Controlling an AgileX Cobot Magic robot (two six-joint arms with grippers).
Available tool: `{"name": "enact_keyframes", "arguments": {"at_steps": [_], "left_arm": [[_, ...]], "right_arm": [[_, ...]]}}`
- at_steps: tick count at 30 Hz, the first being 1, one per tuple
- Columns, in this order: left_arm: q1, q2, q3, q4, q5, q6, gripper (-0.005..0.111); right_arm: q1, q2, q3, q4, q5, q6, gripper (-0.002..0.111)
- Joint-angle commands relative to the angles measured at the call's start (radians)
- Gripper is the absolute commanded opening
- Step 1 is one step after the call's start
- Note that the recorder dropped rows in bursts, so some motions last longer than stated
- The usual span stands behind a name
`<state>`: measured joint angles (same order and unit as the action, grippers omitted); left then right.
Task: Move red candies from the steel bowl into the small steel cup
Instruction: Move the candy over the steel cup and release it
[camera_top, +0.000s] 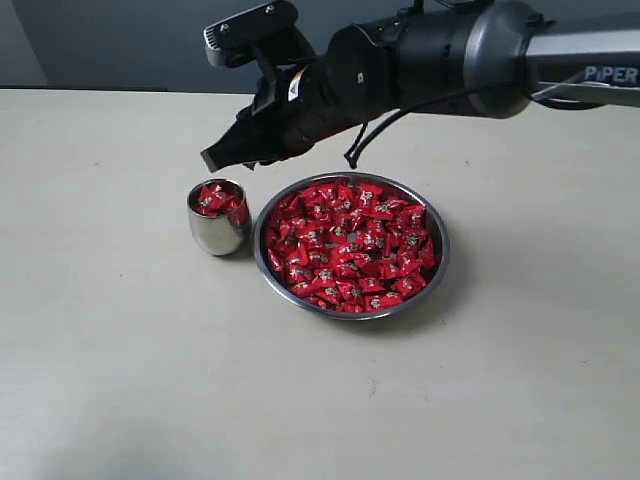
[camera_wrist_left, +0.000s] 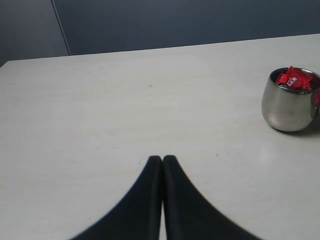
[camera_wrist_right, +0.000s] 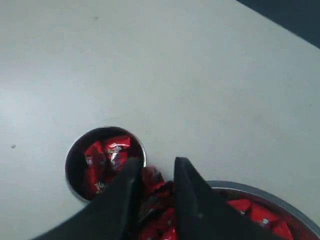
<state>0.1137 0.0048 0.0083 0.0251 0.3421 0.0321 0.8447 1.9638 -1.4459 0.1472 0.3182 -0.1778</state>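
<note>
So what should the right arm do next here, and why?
Probably shift the right gripper slightly over the small steel cup, then open: a red candy seems pinched between its fingers, which look just short of the cup's mouth.

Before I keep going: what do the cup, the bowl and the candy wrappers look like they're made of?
The cup: polished metal, probably steel; mirror reflections on its side. The bowl: same shiny metal, bright thin rim. The candies: glossy red wrappers, likely foil or plastic film; glints on them, can't tell which.
</note>
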Motion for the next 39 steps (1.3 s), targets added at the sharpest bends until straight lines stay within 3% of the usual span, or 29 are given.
{"name": "enact_keyframes", "arguments": {"at_steps": [1,13,25,26,28,29,30,39], "left_arm": [[-0.005,-0.005,-0.008,0.002,-0.005,-0.003,0.0],[-0.005,-0.005,-0.008,0.002,-0.005,-0.003,0.0],[-0.005,-0.005,-0.008,0.002,-0.005,-0.003,0.0],[-0.005,-0.005,-0.008,0.002,-0.005,-0.003,0.0],[-0.005,-0.005,-0.008,0.002,-0.005,-0.003,0.0],[-0.005,-0.005,-0.008,0.002,-0.005,-0.003,0.0],[-0.005,-0.005,-0.008,0.002,-0.005,-0.003,0.0],[-0.005,-0.005,-0.008,0.002,-0.005,-0.003,0.0]], "right_arm": [[0.017,0.056,-0.072,0.119,0.064,-0.117,0.023],[0.023,0.185,-0.185,0.114,0.096,-0.123,0.023],[0.023,0.224,-0.193,0.068,0.09,-0.126,0.023],[0.023,0.224,-0.193,0.068,0.09,-0.126,0.024],[0.023,0.224,-0.193,0.068,0.094,-0.126,0.041],[0.023,0.224,-0.193,0.058,0.097,-0.126,0.054],[0.023,0.224,-0.193,0.053,0.097,-0.126,0.057],[0.023,0.072,-0.193,0.044,0.196,-0.115,0.059]]}}
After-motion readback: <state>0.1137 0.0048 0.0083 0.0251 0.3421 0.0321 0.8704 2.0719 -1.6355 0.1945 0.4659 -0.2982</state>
